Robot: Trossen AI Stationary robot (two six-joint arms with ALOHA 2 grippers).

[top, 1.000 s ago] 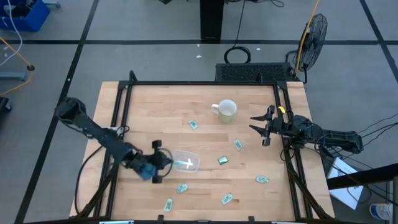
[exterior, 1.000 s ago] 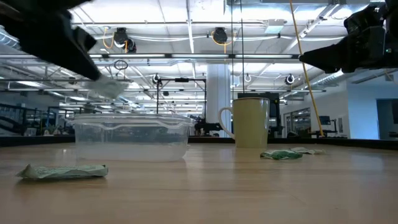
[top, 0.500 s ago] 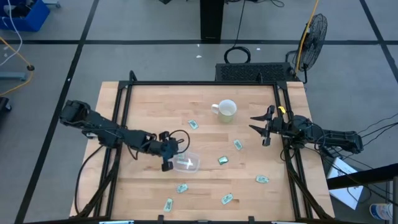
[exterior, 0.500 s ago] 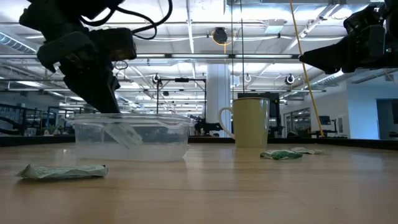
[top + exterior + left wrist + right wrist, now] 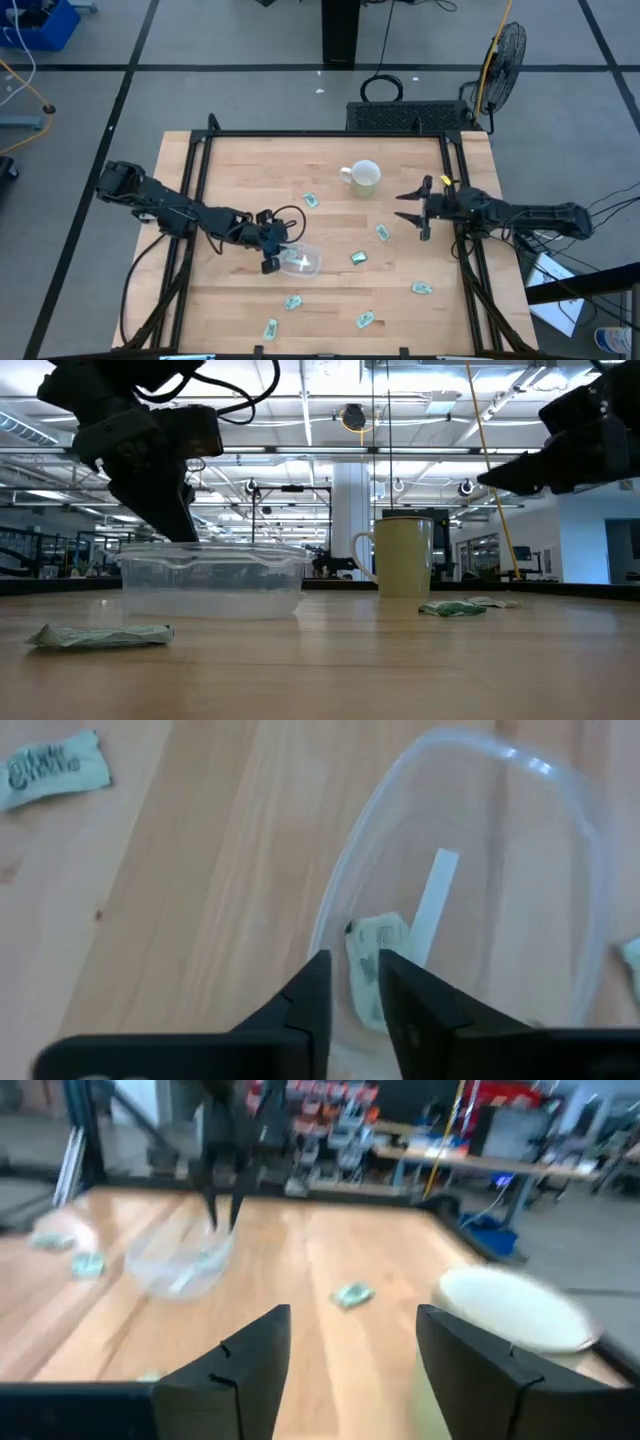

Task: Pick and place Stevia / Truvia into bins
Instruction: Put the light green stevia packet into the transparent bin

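Left gripper [image 5: 277, 249] hung over the rim of the small clear rounded plastic bin [image 5: 303, 262] w/ fingers [image 5: 305, 1000] nearly together & empty, and a pale green-white paper sweetener packet [image 5: 372, 963] lay inside beside a white strip, so the drop step looked done. Right gripper [image 5: 410, 206] was moving, fingers apart, near the white handled mug [image 5: 362, 177]. Next move probably calls for lifting clear & going for a loose packet on the wooden table [image 5: 240, 160], e.g. the one [image 5: 292, 301] just beside the bin.
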